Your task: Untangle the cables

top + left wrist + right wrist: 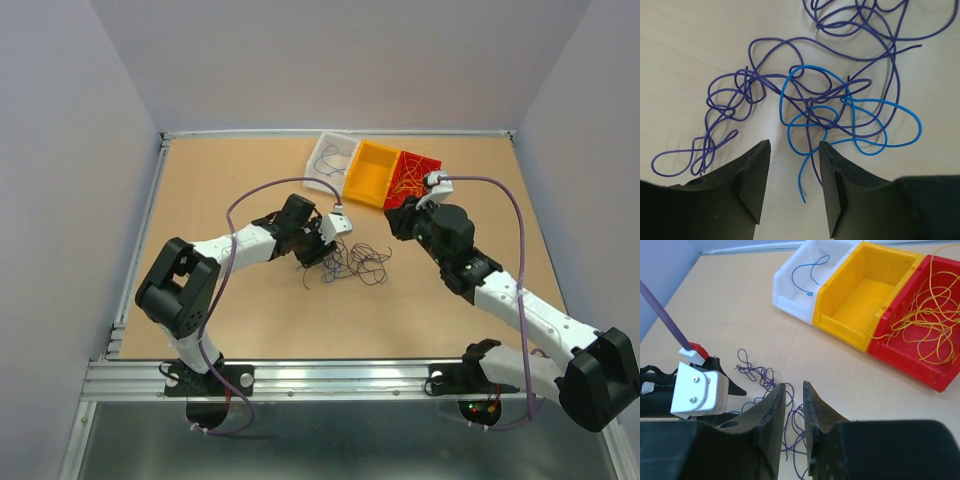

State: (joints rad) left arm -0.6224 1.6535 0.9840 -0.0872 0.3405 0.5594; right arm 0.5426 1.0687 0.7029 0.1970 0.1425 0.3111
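The cables (355, 262) lie as one loose tangle on the table (240, 180), near its middle; the bins sit toward 12 o'clock of it. The left gripper (794, 144) stands at the tangle's 9 o'clock, jaws apart and unclamped; the free tail of the blue cable (801, 172) runs down between them, gripped by neither. The right gripper (794, 385) hovers toward 2 o'clock, jaws nearly together, a slim gap showing and nothing seen in it.

Step in hand, as judged: take the blue tail. Close only when the tail is centred between the jaws; keep the purple cables (747, 82) outside them; draw toward 6 o'clock in the left wrist view, slowly, since the blue loops cross purple ones and may drag them.

The left wrist view alone separates blue from purple; the right wrist and top external views show bin contents: a blue cable in the white bin (790, 295), yellow-orange cables (930, 315) in the red bin (905, 365), none visible in the yellow bin (840, 327).
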